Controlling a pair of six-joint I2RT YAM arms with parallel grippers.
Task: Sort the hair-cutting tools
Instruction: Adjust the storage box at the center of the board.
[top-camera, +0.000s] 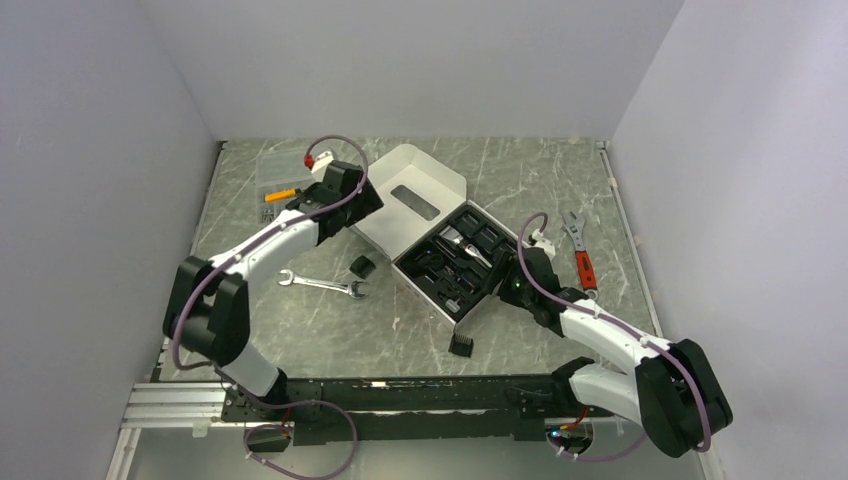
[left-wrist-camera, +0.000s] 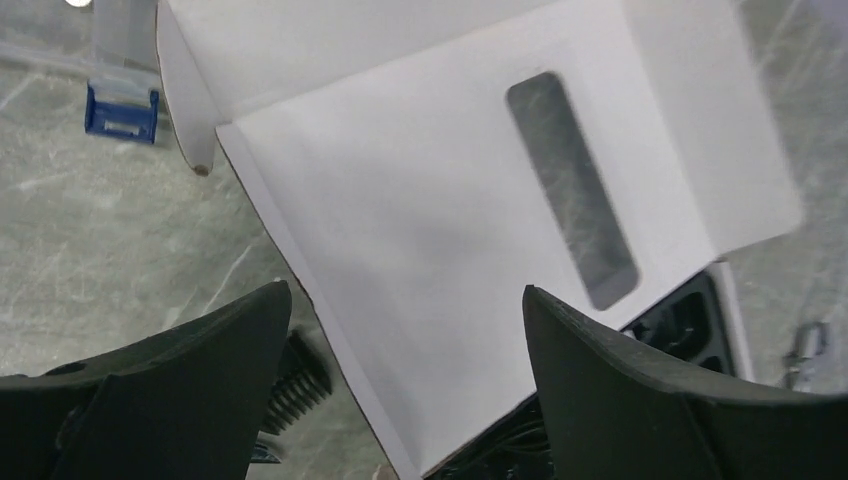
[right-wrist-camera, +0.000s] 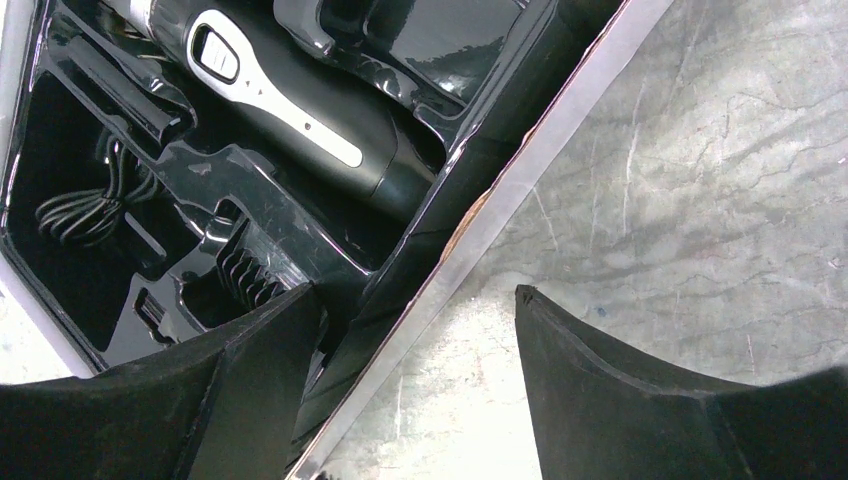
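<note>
The black-and-silver hair clipper (right-wrist-camera: 290, 100) lies in the black tray (top-camera: 440, 278) of an open white box; it also shows in the top view (top-camera: 462, 243). A black comb attachment (right-wrist-camera: 250, 272) sits in a tray slot. Two more comb attachments lie on the table, one left of the box (top-camera: 362, 265), also in the left wrist view (left-wrist-camera: 295, 385), and one in front of it (top-camera: 461, 345). My left gripper (top-camera: 362, 207) is open and empty above the box's white lid (left-wrist-camera: 420, 220). My right gripper (right-wrist-camera: 415, 290) is open and empty, straddling the box's right rim (right-wrist-camera: 480, 230).
A silver open-end wrench (top-camera: 322, 285) lies left of the box. A red-handled adjustable wrench (top-camera: 579, 252) lies to the right. A clear container (top-camera: 272, 180) with an orange item stands at the back left. A coiled black cord (right-wrist-camera: 85, 215) fills one tray slot.
</note>
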